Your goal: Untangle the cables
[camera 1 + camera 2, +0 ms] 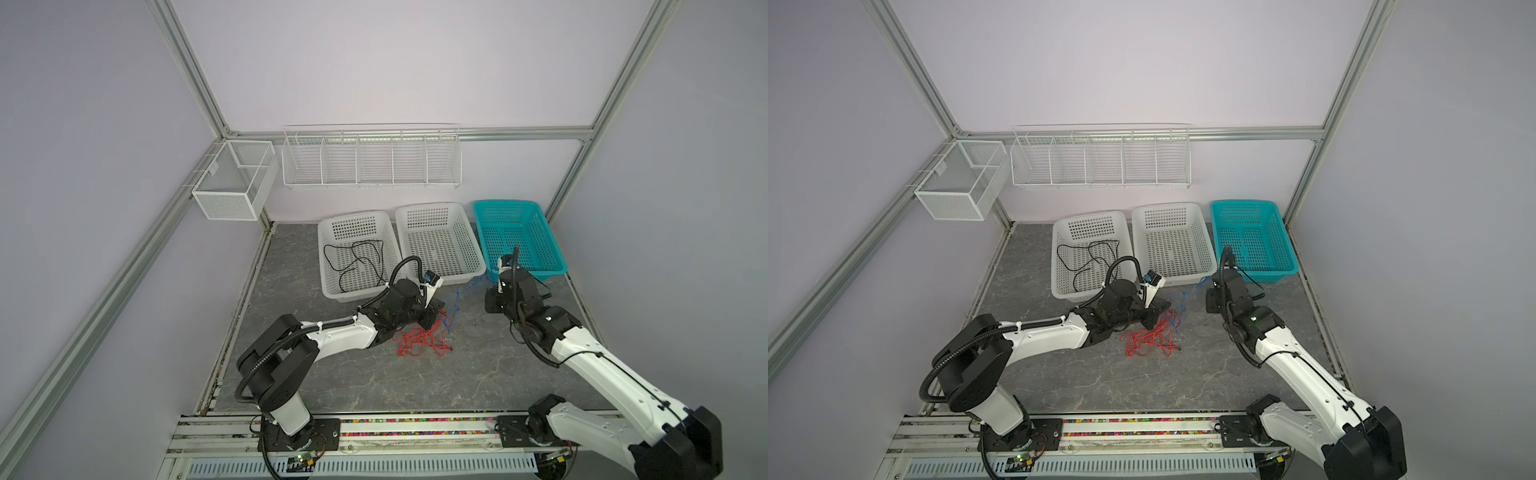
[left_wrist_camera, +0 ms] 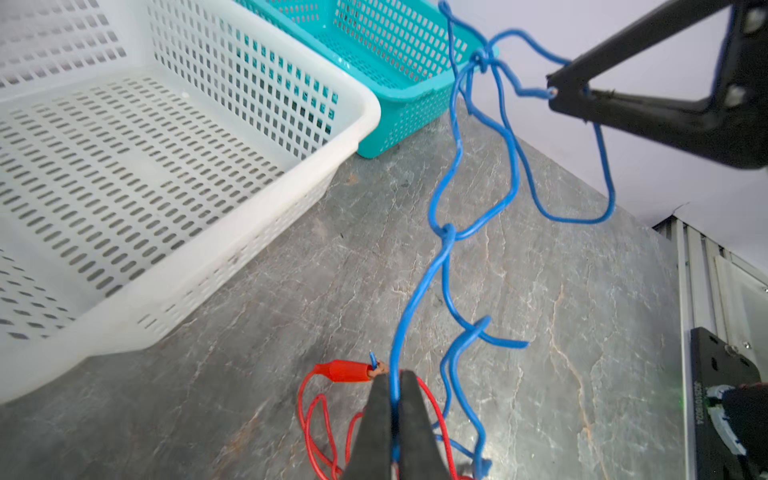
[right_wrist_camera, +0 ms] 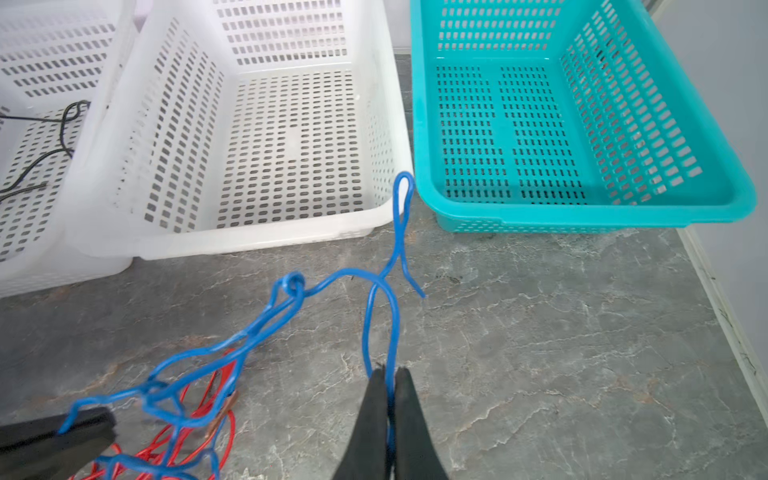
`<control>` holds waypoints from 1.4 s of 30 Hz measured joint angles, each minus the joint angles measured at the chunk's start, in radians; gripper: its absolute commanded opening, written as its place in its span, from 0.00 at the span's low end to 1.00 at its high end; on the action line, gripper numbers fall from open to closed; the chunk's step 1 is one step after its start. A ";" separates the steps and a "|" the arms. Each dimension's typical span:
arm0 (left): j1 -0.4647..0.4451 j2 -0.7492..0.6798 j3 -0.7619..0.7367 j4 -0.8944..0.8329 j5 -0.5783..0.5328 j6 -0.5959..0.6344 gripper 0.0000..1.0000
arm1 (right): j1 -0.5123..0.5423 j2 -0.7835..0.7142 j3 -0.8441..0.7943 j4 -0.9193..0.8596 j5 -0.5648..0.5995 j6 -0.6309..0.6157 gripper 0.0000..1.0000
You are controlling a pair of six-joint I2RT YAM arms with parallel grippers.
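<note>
We see a thin black cable (image 1: 353, 257) lying looped in the left white perforated plastic basket (image 1: 353, 226). The middle white perforated basket (image 1: 428, 216) and the teal perforated plastic basket (image 1: 505, 212) show only slotted floors. On the grey marbled tabletop (image 1: 374, 382), the thin red cable (image 1: 415, 343) lies heaped by the left gripper (image 2: 395, 376), which is clamped on the knotted thin blue cable (image 2: 448, 232). The right gripper (image 3: 390, 372) pinches the same cable in front of the baskets. Pale lilac walls (image 1: 395, 62) and aluminium frame posts (image 1: 569, 174) bound the table, and the heap sits well apart from them.
</note>
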 measured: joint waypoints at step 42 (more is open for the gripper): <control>0.023 -0.063 0.024 -0.045 -0.023 -0.070 0.05 | 0.031 -0.055 -0.092 0.233 -0.306 -0.129 0.07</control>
